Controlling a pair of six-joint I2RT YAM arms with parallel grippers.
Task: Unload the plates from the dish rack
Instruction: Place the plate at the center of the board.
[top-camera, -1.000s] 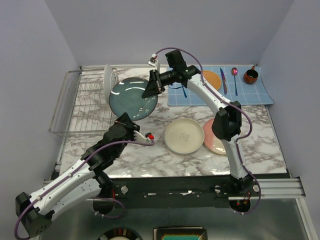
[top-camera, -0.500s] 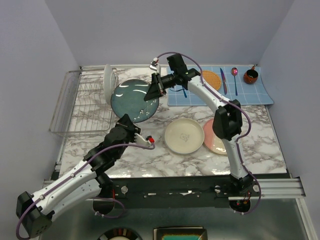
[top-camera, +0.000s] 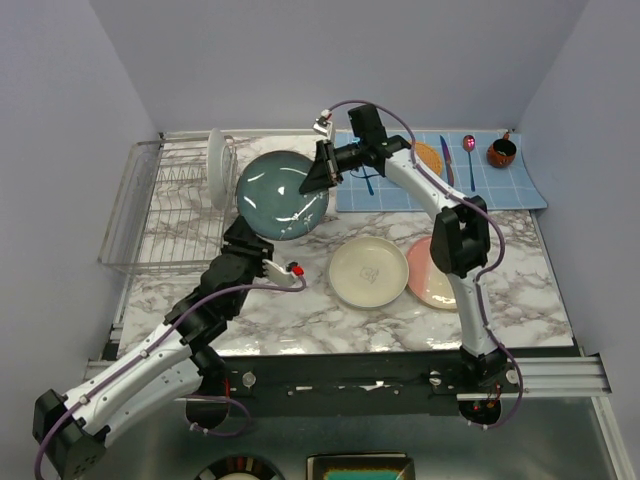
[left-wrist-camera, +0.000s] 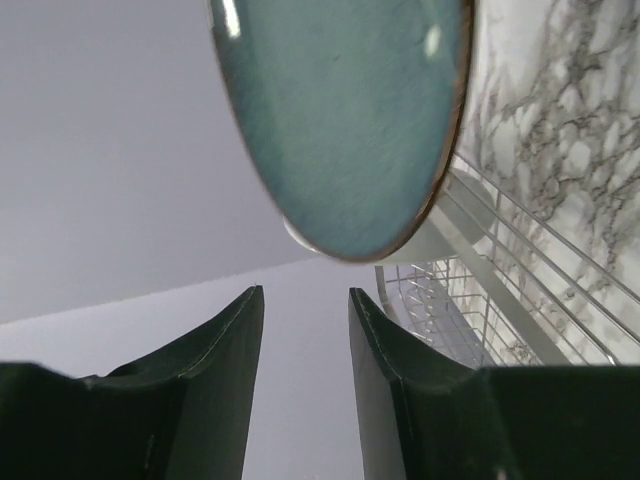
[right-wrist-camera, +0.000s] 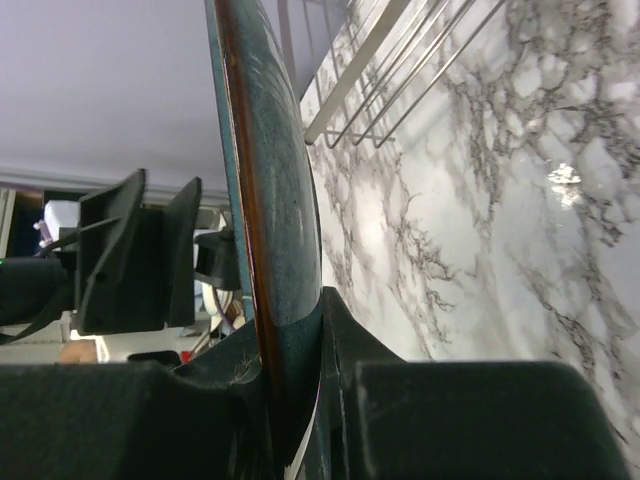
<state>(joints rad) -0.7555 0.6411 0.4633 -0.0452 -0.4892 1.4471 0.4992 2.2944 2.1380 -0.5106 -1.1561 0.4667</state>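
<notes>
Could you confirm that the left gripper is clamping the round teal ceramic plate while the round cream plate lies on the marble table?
Not quite: the right gripper clamps the round teal ceramic plate, as the right wrist view shows. The round cream plate does lie on the marble table.

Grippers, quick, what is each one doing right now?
Left gripper: open, holding nothing.
Right gripper: closed on the rim of the teal plate.

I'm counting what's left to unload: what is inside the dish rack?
One cream plate stands upright at the dish rack's far right end; no other shows in its slots. The left gripper covers the rack's near right corner, so that spot is unseen.
</notes>
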